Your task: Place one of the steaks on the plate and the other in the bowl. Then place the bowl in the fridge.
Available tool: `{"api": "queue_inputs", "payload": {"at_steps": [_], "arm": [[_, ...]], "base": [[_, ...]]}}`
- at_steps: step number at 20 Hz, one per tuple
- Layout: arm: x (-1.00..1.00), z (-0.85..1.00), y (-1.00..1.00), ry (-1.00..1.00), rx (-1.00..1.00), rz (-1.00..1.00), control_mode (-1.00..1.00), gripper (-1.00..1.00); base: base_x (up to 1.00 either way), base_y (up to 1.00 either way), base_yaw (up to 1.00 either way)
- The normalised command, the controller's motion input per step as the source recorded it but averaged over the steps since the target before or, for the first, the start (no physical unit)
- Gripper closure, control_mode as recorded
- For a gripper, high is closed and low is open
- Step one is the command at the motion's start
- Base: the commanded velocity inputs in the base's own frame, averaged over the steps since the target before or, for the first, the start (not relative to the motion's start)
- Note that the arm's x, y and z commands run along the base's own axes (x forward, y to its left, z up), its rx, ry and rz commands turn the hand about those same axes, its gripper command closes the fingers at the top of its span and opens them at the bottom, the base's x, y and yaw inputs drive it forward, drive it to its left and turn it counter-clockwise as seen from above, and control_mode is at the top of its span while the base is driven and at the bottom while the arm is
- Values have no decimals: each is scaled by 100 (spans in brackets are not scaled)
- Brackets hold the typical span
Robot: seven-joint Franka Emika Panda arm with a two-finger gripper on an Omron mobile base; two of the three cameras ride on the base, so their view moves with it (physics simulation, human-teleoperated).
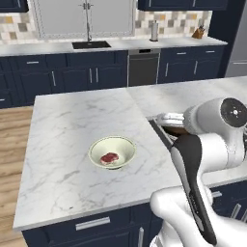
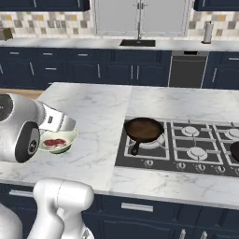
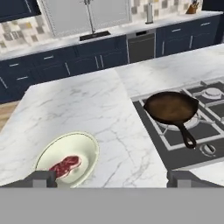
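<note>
Since one steak (image 1: 109,157) already lies inside the bowl (image 1: 126,143) on the table (image 1: 72,120), left of the skillet (image 3: 171,107), the hand (image 3: 111,178) hangs spread above, ready to move over toward the stove.

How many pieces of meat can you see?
1. One steak lies inside the bowl on the marble island, left of the stove and skillet. The robot's arm covers part of the counter in both base views, so another piece may be hidden.
</note>
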Motion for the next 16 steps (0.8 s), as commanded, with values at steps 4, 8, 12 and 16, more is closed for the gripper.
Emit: {"api": "queue_inputs", "payload": {"at_steps": [4, 8, 12, 16], "arm": [[-87, 78, -7, -26, 0, 0, -100, -100], [-24, 20, -2, -6, 0, 0, 100, -100], [0, 0, 0, 0, 0, 0, 100, -100], [0, 0, 0, 0, 0, 0, 100, -100]], "base": [[0, 0, 0], [-74, -18, 1], [-100, -72, 6], [-99, -100, 11]]}}
